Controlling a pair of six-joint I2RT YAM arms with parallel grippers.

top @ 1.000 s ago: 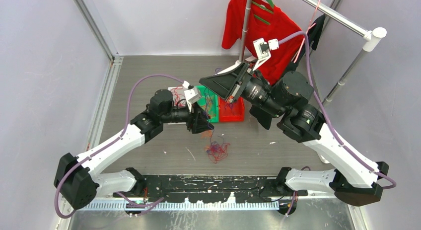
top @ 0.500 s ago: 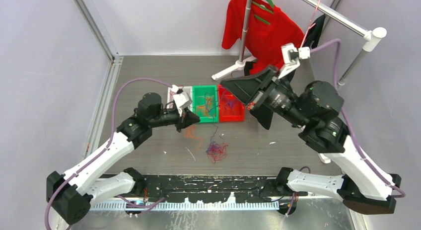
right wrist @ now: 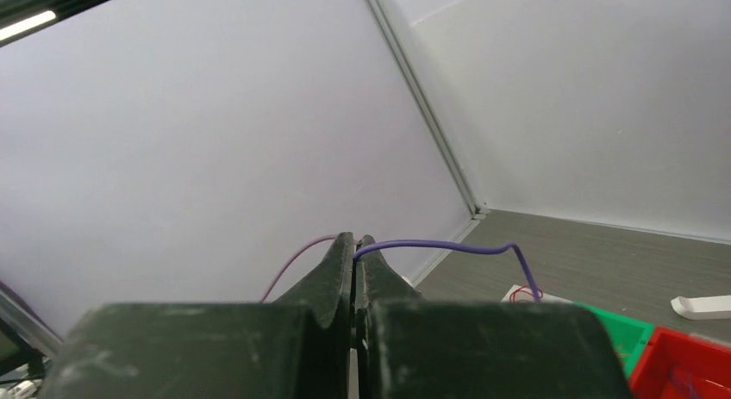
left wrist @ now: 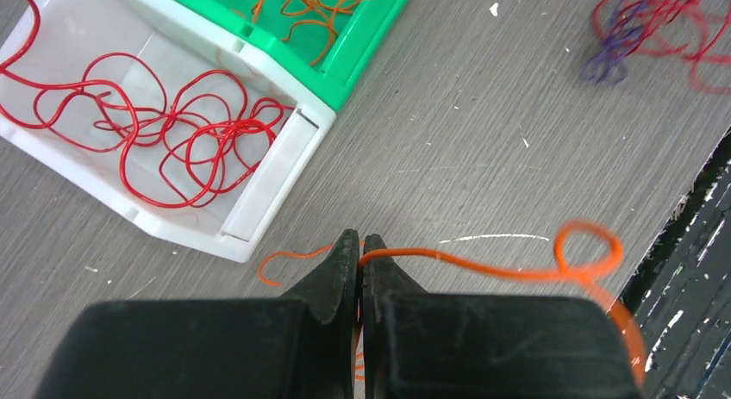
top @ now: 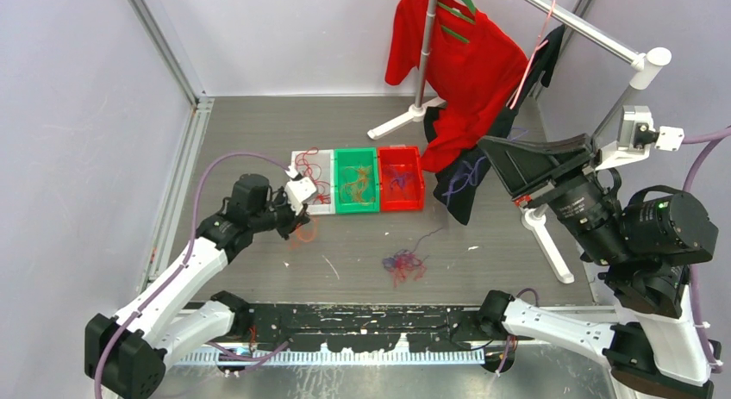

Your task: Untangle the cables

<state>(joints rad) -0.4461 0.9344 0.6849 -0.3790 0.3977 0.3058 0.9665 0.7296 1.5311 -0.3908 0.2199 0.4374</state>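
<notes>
Outward over the last second my arms have drawn apart, left gripper [left wrist: 360, 242] clamped on an orange cable [left wrist: 483, 265] beside the white bin [left wrist: 259, 201], right gripper [right wrist: 354, 244] pinching a purple cable [right wrist: 431, 242] raised high, which I judge pulls only the purple strand from the tangle [top: 402, 264] on the table [top: 259, 132].

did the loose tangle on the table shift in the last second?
Yes. The tangle slid right: it now lies in line with the middle of the red bin, not its left edge.
</notes>
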